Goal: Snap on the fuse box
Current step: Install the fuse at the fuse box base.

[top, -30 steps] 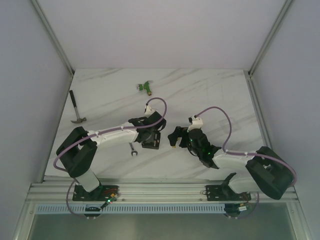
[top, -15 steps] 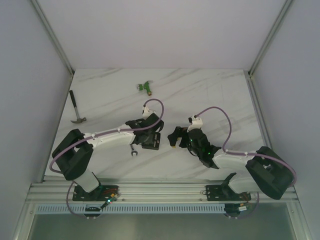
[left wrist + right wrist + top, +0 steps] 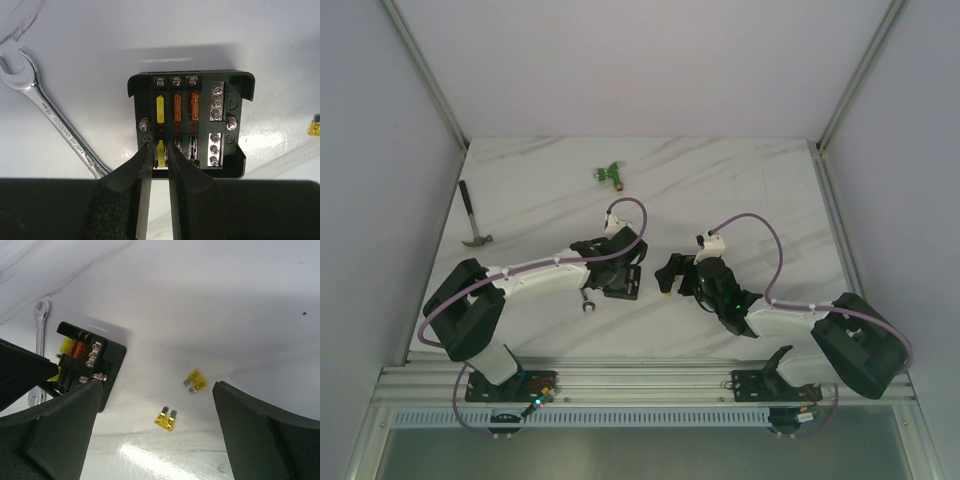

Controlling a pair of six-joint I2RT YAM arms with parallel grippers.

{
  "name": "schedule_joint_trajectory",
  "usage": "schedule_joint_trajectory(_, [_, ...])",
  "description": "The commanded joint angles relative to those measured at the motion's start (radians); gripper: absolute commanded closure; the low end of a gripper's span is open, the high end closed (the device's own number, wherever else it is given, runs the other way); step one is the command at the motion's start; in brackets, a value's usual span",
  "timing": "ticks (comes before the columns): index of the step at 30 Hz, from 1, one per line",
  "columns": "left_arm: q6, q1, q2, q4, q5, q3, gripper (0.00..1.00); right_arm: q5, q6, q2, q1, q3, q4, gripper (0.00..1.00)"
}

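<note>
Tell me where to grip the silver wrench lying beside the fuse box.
Take the silver open-ended metal wrench across its narrow straight shank, mid-length, from straight above. It lies flat, so only the shank's thin side edges can be pinched.

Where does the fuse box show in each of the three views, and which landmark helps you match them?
Top external: fuse box just left of centre, on the table.
Left wrist: fuse box in the middle of the frame.
Right wrist: fuse box at the left side, mid height.
Shared landmark: the wrench, lying beside the box in every view.
</note>
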Motion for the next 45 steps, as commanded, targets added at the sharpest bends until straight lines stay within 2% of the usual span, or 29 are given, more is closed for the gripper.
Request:
schedule_joint_trajectory(1, [-0.014, -0.004, -0.039, -0.020, 0.015, 0.005, 0.72, 0.006, -0.008, 0.009, 0.004, 0.022, 0.029, 0.00])
schedule_joint_trajectory(12, [-0.040, -0.004, -0.042, -0.040, 0.045, -0.009, 0.72, 0.005, -0.008, 0.003, 0.004, 0.020, 0.027, 0.00])
schedule_joint_trajectory(24, [-0.047, -0.003, -0.010, -0.067, 0.037, -0.008, 0.82, 0.004, -0.008, 0.007, 0.004, 0.023, 0.027, 0.00])
schedule_joint_trajectory(29, [-0.049, -0.001, -0.010, -0.082, 0.016, 0.001, 0.82, 0.003, -0.009, 0.010, 0.005, 0.024, 0.028, 0.00])
schedule_joint_trajectory(36, [-0.038, -0.001, 0.003, -0.084, 0.010, 0.022, 0.77, 0.002, -0.008, 0.011, 0.004, 0.025, 0.027, 0.00])
schedule_joint_trajectory(42, [-0.033, -0.003, 0.031, -0.082, 0.009, 0.032, 0.78, 0.003, -0.008, 0.014, 0.004, 0.027, 0.027, 0.00])
schedule_joint_trajectory(45, [-0.030, -0.001, 0.047, -0.083, 0.012, 0.039, 0.81, 0.001, -0.010, 0.014, 0.004, 0.027, 0.027, 0.00])
